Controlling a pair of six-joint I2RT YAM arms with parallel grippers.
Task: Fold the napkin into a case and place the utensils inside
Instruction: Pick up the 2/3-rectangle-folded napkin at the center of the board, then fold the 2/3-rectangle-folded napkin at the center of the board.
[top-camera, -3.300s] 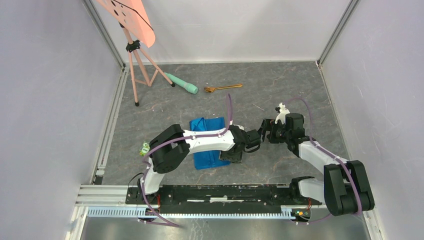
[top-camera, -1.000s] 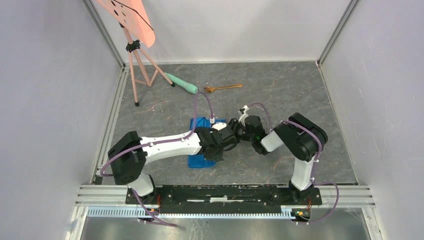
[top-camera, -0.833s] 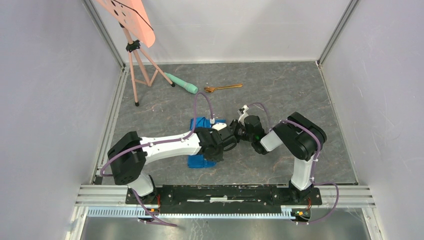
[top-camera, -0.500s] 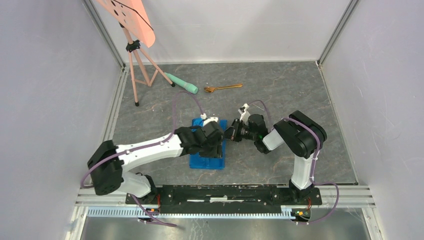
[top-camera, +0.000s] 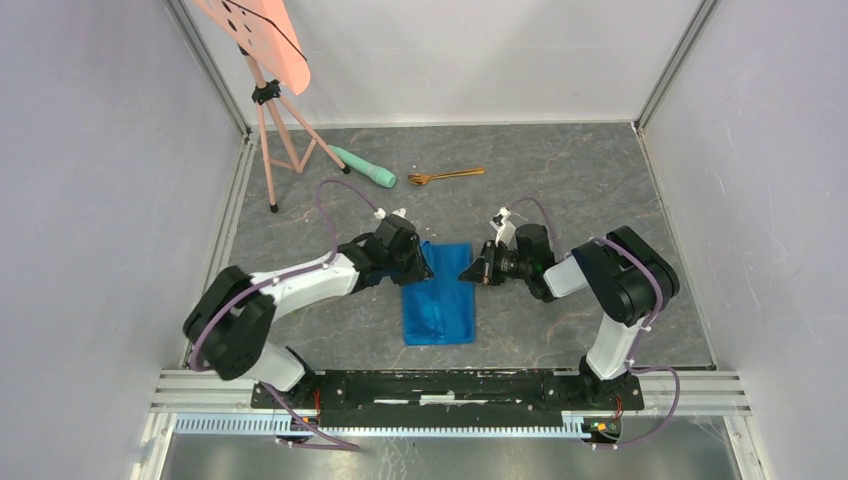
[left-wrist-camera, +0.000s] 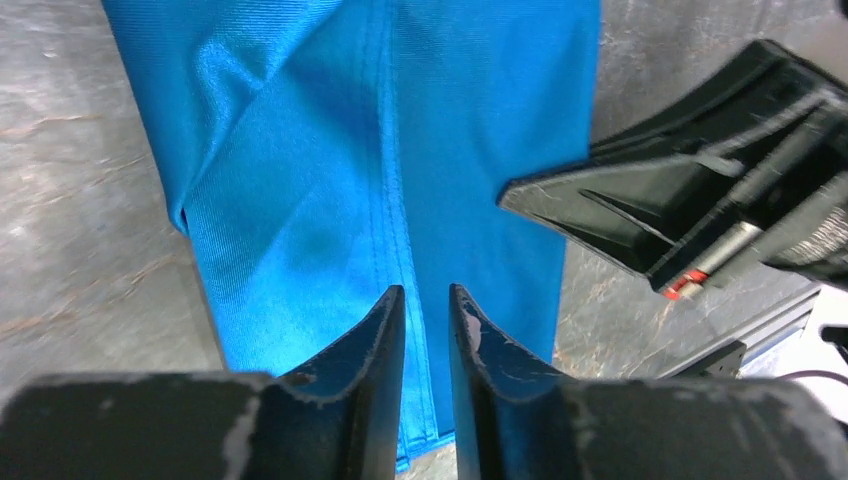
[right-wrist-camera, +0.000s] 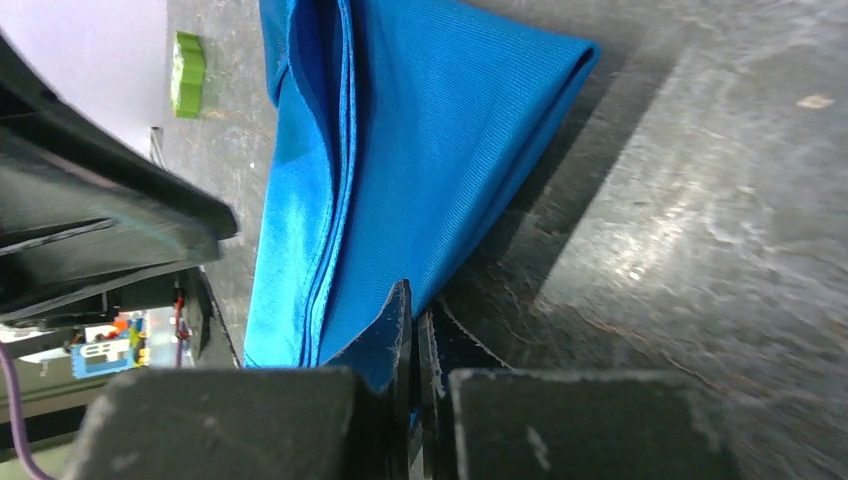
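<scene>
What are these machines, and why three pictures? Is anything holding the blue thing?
Those are robots: a left arm and a right arm. One camera looks down from above; the other two ride on the wrists. On the table lie a folded blue napkin, gold utensils and a green cylinder. The left end effector hangs over the napkin, fingers slightly apart, seemingly holding nothing. The right end effector is shut at the napkin's edge; it pinches the cloth.
</scene>
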